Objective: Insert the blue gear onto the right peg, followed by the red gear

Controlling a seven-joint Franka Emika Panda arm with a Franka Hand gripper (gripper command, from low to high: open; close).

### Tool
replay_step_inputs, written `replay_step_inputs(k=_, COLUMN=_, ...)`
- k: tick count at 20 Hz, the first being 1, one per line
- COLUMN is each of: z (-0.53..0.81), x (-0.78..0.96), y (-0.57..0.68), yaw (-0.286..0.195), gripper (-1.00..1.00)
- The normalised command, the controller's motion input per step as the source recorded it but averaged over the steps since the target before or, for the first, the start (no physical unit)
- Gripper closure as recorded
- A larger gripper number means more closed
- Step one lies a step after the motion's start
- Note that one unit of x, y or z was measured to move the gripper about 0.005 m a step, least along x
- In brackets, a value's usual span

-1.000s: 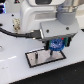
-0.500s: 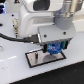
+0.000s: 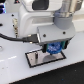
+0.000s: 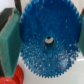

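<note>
White desk (image 3: 12,70) below, we see the hand (image 3: 54,49) grasping the flat bright-blue toothed gear (image 4: 47,40) over the black-rimmed grey plate (image 3: 35,60); the bright-red toothed gear (image 4: 12,77) waits.

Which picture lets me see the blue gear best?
The wrist view. There the blue gear fills most of the picture, so its teeth and the hole in its middle show clearly. In the exterior view only a small blue patch peeks out under the gripper, above the grey plate.
</note>
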Motion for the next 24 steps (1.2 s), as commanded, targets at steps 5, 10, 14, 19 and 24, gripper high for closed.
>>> replay_step_inputs(k=5, z=0.04, x=0.11, y=-0.07, yaw=0.0, gripper=1.0)
replay_step_inputs(k=10, z=-0.12, x=0.04, y=-0.06, yaw=0.0, gripper=1.0)
replay_step_inputs(k=14, z=-0.13, x=0.08, y=-0.04, yaw=0.0, gripper=1.0)
replay_step_inputs(k=19, z=-0.21, x=0.08, y=0.0, yaw=0.0, gripper=1.0)
replay_step_inputs(k=24, z=0.07, x=0.03, y=-0.02, yaw=0.0, gripper=1.0)
